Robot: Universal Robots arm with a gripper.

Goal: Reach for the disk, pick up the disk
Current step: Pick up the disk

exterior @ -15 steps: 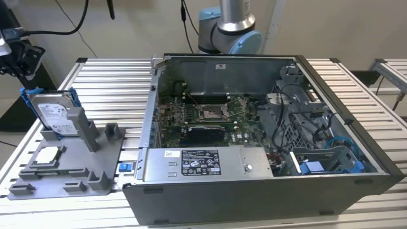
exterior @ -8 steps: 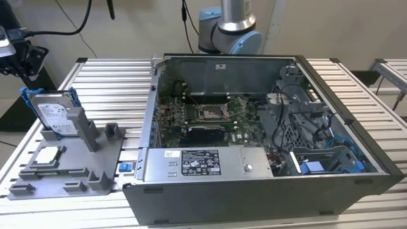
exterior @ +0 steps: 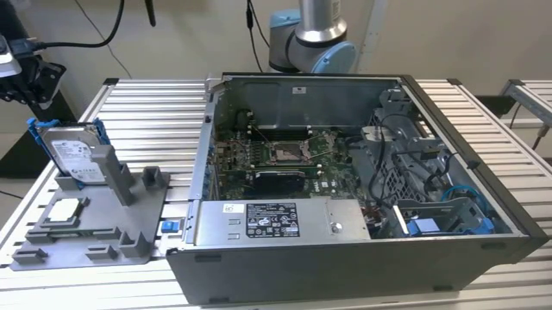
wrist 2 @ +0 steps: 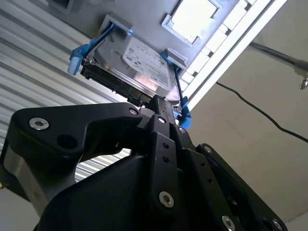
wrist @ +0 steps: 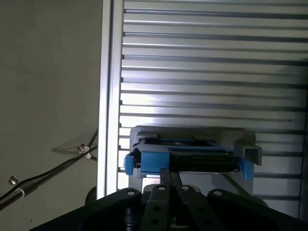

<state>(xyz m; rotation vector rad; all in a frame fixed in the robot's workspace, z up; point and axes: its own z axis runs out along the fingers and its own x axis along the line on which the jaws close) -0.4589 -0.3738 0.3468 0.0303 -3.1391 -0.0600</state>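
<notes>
The disk (exterior: 74, 152), a silver drive with a white label and blue side rails, leans upright in a slot of the grey fixture (exterior: 138, 219) at the exterior view's left. My black gripper (exterior: 30, 87) hangs above and to the left of it, apart from its upper edge. In the second wrist view the fingertips (wrist 2: 163, 103) point at the end of the disk (wrist 2: 139, 62). In the first wrist view the disk (wrist: 192, 158) stands edge-on just past the gripper (wrist: 172, 174), whose fingers lie close together with nothing between them.
A small square silver chip (exterior: 64, 210) lies in the fixture in front of the disk. The open computer case (exterior: 345, 258) takes up the middle and right of the slatted metal table (exterior: 155, 110). Black cables (wrist: 48, 173) hang off the table's edge.
</notes>
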